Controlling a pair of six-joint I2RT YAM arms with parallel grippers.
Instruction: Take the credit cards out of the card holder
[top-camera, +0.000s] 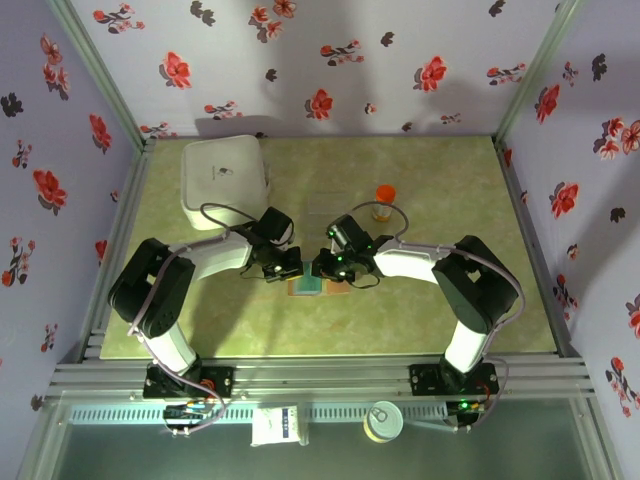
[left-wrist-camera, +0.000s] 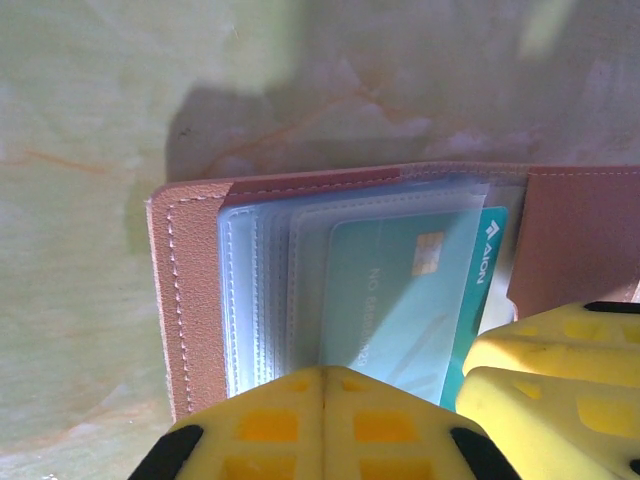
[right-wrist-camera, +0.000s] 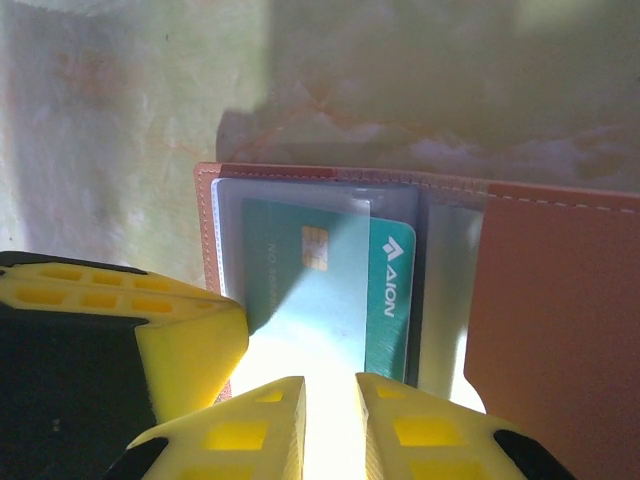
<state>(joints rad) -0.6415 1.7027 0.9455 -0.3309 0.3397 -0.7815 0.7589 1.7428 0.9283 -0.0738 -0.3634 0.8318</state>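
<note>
The brown card holder (top-camera: 307, 287) lies open on the green table between both arms. Its leather rim (left-wrist-camera: 190, 300) frames a stack of clear sleeves. A teal credit card (left-wrist-camera: 400, 290) with a gold chip sits in the top sleeve, its logo end poking out to the right (right-wrist-camera: 390, 290). My left gripper (left-wrist-camera: 323, 385) is shut, its fingertips resting on the sleeves' left part, with nothing visibly between them. My right gripper (right-wrist-camera: 330, 400) stands open by a narrow gap over the middle of the card. Each gripper's yellow fingers (left-wrist-camera: 540, 350) show beside the other's.
A white square box (top-camera: 225, 180) sits at the back left. A small orange-capped bottle (top-camera: 384, 200) stands behind the right arm. The holder's brown flap (right-wrist-camera: 550, 300) lies out to the right. Floral walls close in the table.
</note>
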